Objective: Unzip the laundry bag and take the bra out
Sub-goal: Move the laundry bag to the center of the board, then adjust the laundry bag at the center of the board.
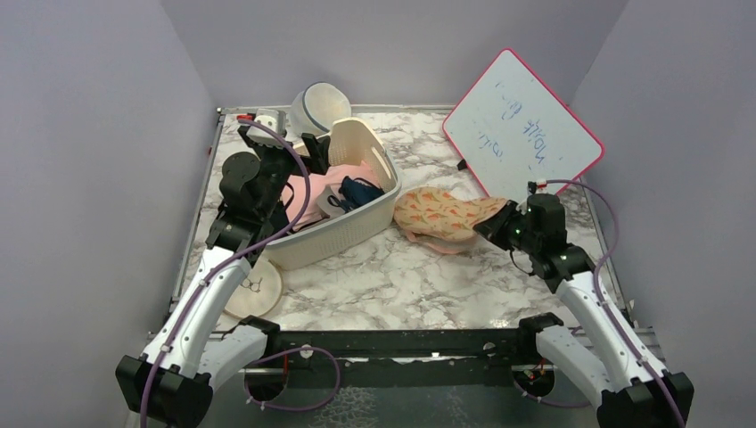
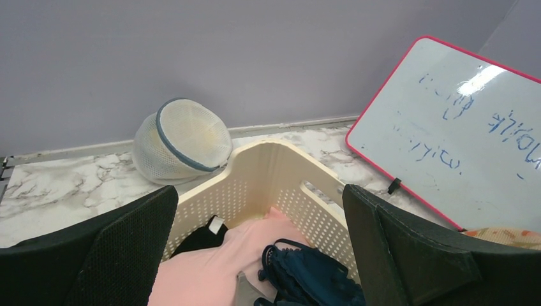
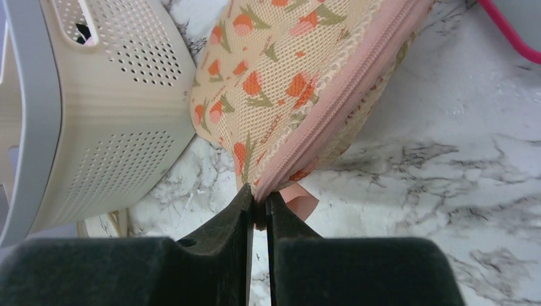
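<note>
R of basket (image 1: 349,234) lies laundry bag (image 1: 441,217), whiteboard (image 1: 523,129) behind it.

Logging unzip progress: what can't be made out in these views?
Bra: unseen in every view; the laundry bag may hide it.
Zipper pull: right wrist view, covered by the shut right gripper.
Writing on whiteboard: top view, too small.
Contents of basket: left wrist view, cut by bottom edge.

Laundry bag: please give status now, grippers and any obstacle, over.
Right gripper shut on laundry bag, pink zipper end. Left gripper open above basket. Zipper looks closed, no bra seen. Basket close beside bag.
</note>
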{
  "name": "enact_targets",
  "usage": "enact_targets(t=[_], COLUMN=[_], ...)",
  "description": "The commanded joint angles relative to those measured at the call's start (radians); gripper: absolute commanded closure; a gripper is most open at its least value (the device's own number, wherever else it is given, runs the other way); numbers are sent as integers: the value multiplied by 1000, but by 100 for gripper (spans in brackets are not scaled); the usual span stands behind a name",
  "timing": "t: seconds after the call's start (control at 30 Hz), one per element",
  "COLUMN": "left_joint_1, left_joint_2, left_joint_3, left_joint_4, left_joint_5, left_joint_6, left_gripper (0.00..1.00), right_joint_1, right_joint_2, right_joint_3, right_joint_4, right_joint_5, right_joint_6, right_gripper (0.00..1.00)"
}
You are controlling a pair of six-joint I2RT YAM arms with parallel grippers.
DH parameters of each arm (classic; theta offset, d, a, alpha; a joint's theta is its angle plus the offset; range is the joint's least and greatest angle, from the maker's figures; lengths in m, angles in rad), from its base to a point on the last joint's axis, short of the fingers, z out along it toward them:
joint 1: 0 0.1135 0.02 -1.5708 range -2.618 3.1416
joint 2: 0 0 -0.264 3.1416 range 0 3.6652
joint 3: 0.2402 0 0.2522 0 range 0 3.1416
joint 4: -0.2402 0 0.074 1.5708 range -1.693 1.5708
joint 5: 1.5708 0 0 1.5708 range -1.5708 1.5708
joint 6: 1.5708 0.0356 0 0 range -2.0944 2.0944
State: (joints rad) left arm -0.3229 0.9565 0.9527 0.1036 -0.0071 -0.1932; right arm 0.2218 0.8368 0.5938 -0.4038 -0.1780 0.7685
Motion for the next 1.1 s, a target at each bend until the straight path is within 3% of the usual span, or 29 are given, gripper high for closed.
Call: enact_targets(t=[0.0, 0.23, 0.4, 0.5, 0.6, 0.77, 0.9, 1.07], left_joint_1=[-3, -3, -4, -4, -3, -3, -4, -4], left_joint_2=[4, 20, 30, 40, 47, 55, 71, 70], left_joint_3=[14, 22, 21, 24, 31, 28, 42, 33], left_joint_4=[15, 4, 6, 1, -3, 2, -16, 0], left_joint_5=[32, 35, 35, 36, 47, 60, 64, 85], left_joint_6=[-13, -14, -15, -14, -15, -20, -20, -28], left_gripper=[1, 1, 1, 1, 1, 1, 1, 1], right_joint_1=[5, 5, 5, 5, 5, 4, 5, 5], right_joint_2=[-98, -152, -148, -224, -290, -221, -139, 133], right_joint_3=[66, -19, -42, 28, 84, 122, 81, 115], right_joint_4=[-180, -152, -176, -307, -354, -325, -123, 83], right_joint_5=[73, -313, -594, -595, -574, -471, -408, -243], right_joint_6=[-25, -178, -211, -262, -249, -252, -238, -287], right_gripper=[90, 79, 47, 21, 9, 8, 7, 7])
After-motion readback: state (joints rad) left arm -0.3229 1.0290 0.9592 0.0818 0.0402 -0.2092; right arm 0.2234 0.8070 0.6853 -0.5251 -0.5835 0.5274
